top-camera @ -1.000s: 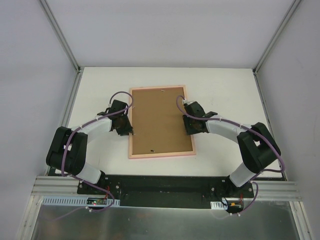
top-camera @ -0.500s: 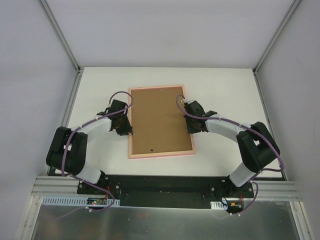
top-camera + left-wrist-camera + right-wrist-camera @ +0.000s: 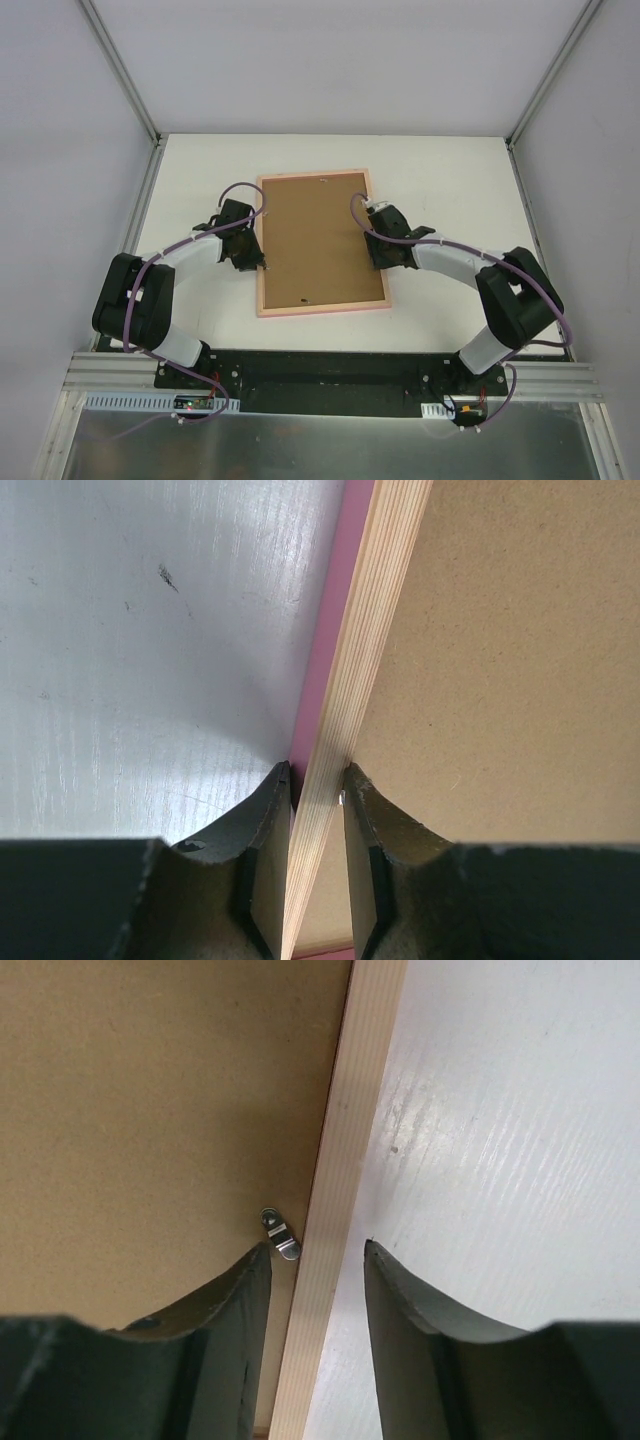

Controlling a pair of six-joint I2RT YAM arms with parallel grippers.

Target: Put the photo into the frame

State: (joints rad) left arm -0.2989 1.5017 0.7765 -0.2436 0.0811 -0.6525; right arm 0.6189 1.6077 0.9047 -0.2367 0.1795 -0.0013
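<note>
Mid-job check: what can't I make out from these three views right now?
The photo: in no view; in the top view the backing board covers the frame, so whether it is inside is unknown.
Frame's front: face down against the table.
Clips: the right wrist shows one clip; others are too small from above.

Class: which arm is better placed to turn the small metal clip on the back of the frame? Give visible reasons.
Right. The right fingers stand open astride the right rail of the frame, one tip beside the clip. The left fingers are clamped on the opposite rail, probably steadying it.
</note>
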